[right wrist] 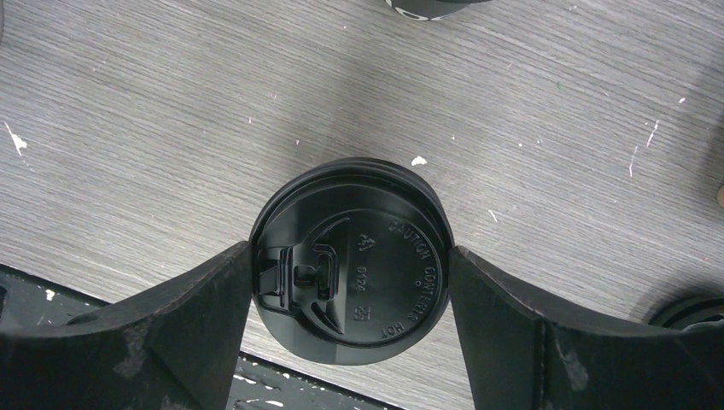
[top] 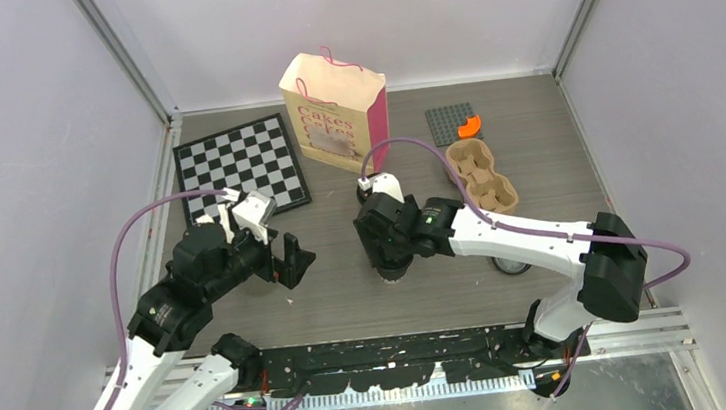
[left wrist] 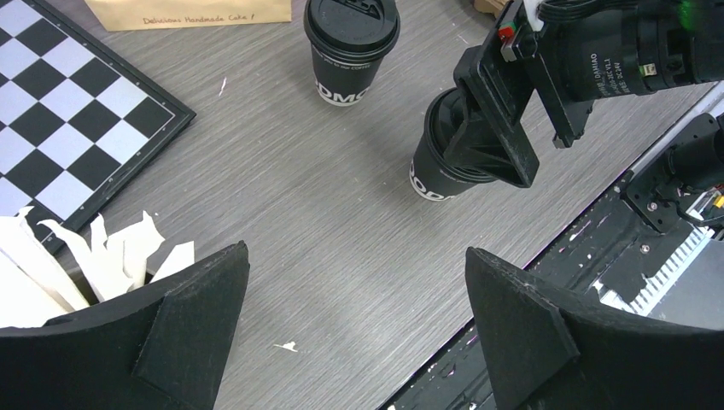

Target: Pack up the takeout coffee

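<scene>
The near cup (left wrist: 427,175) stands on the desk (top: 348,302), in the middle and close to the front edge. Its black lid (right wrist: 376,282) is on. The right tool (right wrist: 350,256) is down over this cup from above. Its two fingers (right wrist: 162,342) are spread wide, one at each side of the lid, right at the rim. I cannot tell if they squeeze the lid or only touch it. The far cup (left wrist: 350,51) stands a bit farther back, near the paper bag (top: 335,107). It has a lid on too and stands by itself. The left tool (left wrist: 359,325) hangs over the desk to the left of the cups. It is spread wide and holds nothing. Some white sticks (left wrist: 102,256) poke up just beside one of its fingers. The brown carrier (top: 482,175) lies to the right of the bag, apart from both cups. The checkerboard (top: 240,167) lies at the back left, just beside the bag.
</scene>
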